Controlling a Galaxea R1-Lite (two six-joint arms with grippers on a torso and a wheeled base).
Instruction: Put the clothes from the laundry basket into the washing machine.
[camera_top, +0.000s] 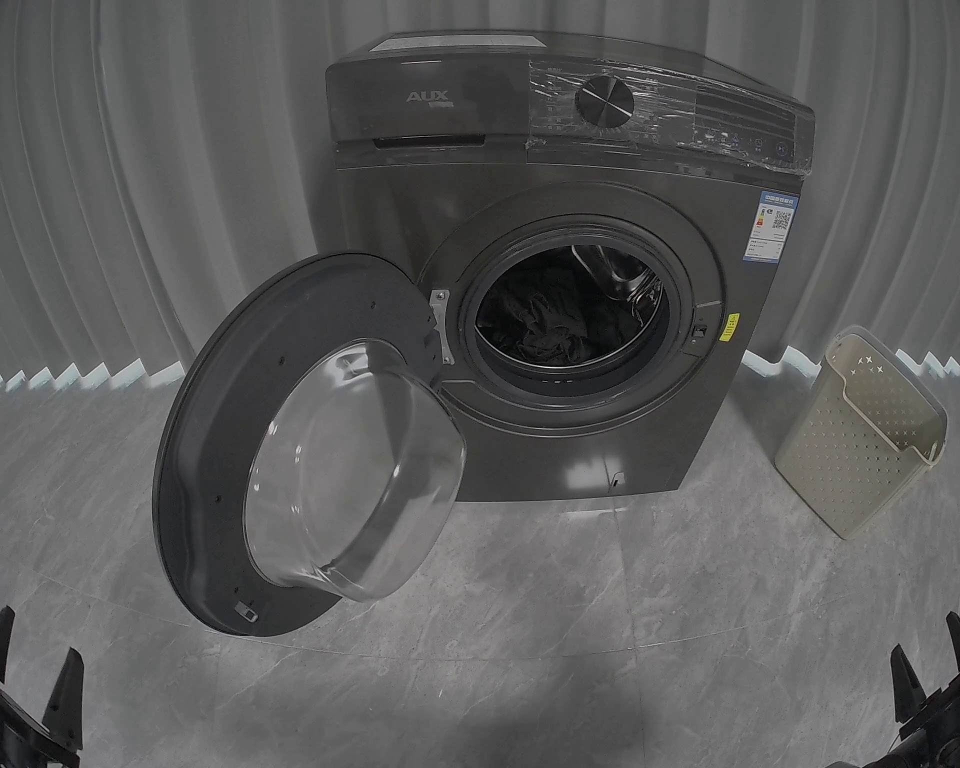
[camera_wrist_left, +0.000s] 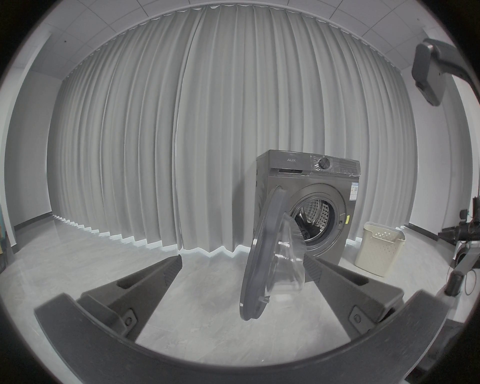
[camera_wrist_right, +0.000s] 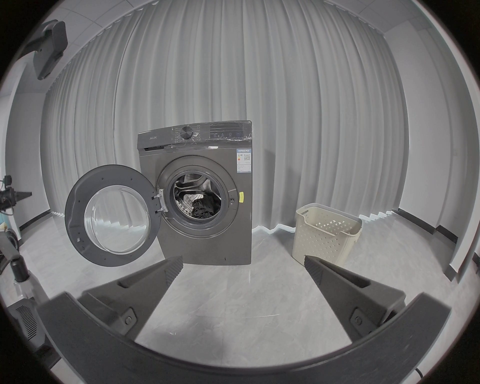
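Observation:
A dark grey washing machine (camera_top: 560, 250) stands ahead with its round door (camera_top: 300, 450) swung wide open toward my left. Dark clothes (camera_top: 555, 315) lie inside the drum, also seen as dark clothes (camera_wrist_right: 202, 207) from the right wrist. A cream perforated laundry basket (camera_top: 865, 430) stands on the floor to the machine's right; no clothes show over the rim of the basket (camera_wrist_right: 325, 232). My left gripper (camera_wrist_left: 242, 267) is open and holds nothing, low at the near left. My right gripper (camera_wrist_right: 242, 267) is open and holds nothing, low at the near right.
Pleated grey curtains (camera_top: 150, 180) hang behind the machine. Grey tiled floor (camera_top: 550, 620) stretches between me and the machine. The open door juts out over the floor on the left. A tripod stand (camera_wrist_left: 462, 255) is off to the side.

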